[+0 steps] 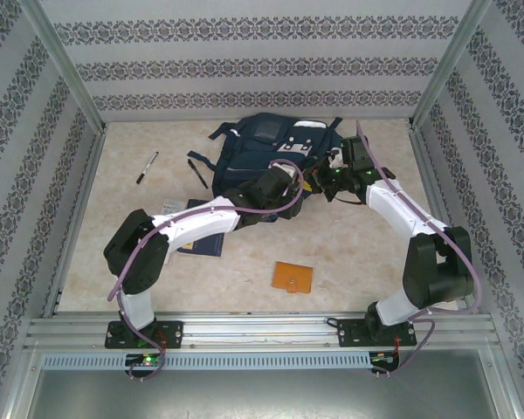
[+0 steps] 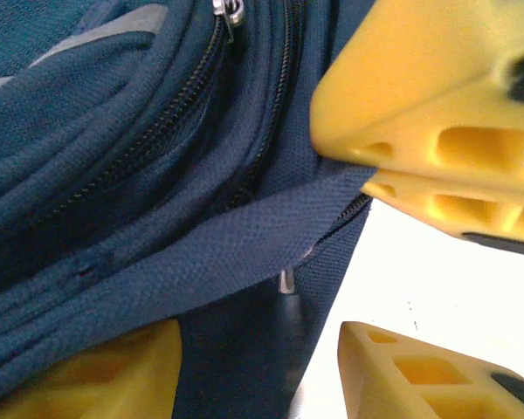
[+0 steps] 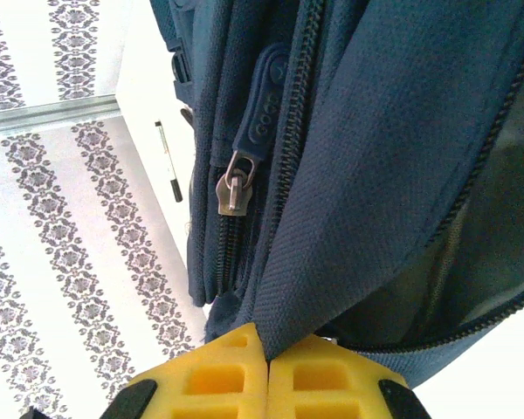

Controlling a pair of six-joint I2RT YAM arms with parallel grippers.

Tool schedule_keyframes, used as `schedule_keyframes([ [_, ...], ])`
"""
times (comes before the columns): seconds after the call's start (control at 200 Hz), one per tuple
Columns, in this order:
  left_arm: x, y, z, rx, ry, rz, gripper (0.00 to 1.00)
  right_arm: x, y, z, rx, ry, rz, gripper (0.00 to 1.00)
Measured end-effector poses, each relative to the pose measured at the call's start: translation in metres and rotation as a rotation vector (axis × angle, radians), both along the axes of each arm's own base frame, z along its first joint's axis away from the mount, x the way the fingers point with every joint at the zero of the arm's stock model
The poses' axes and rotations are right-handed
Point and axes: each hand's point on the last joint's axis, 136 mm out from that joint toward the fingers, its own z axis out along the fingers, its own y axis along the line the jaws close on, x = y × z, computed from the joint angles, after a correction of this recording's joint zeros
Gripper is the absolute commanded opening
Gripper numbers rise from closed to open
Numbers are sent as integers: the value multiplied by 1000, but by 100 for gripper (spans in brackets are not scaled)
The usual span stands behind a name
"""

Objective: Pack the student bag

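Right gripper (image 3: 266, 345) is clamped on the fabric lip of the student bag's (image 1: 262, 144) main opening, at the bag's near right side. Just beside that pinch, the left gripper (image 2: 258, 336) has its fingers apart, with bag fabric lying between them but not squeezed. The step looks like working the zip. The right should hold the lip lifted and taut while the left takes the zip pull and draws it along the zip. The bag lies flat on the table's (image 1: 349, 253) far half. It is navy weave with thin white stripes, pale pocket patches and a front zip with a metal slider (image 3: 233, 192).
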Motion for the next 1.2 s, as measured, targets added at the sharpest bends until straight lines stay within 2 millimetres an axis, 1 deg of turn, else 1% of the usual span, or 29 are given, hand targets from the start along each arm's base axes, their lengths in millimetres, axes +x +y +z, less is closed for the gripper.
schedule_keyframes([
  [0.16, -6, 5, 3, -19, -2, -9, 55, -3, 1, -1, -3, 12, 12, 0],
  [0.26, -10, 15, 10, -46, -6, -11, 55, -4, 3, 3, 6, 11, 21, 0],
  [0.335, -7, 21, 13, -83, 5, -22, 54, -6, 5, 6, 8, 3, 29, 0],
  [0.4, -5, 20, 15, -110, 18, -40, 53, -5, 7, 9, 9, -3, 33, 0],
  [0.52, -8, 15, 15, -143, 42, -79, 52, -4, 7, 11, 5, -12, 29, 0],
  [0.764, -14, 9, 12, -179, 80, -106, 54, -8, 13, 6, -27, -4, 33, 0],
  [0.909, -14, 10, 12, -199, 106, -74, 53, -11, 21, 3, -53, -1, 28, 0],
  [1.094, -10, 23, 2, -163, 128, 26, 45, -16, 32, 0, -76, 9, 16, 0],
  [1.124, -9, 25, 1, -155, 128, 41, 40, -16, 34, 0, -82, 9, 14, 0],
  [1.199, -8, 29, -2, -139, 128, 68, 21, -17, 35, -1, -90, 11, 5, 0],
])
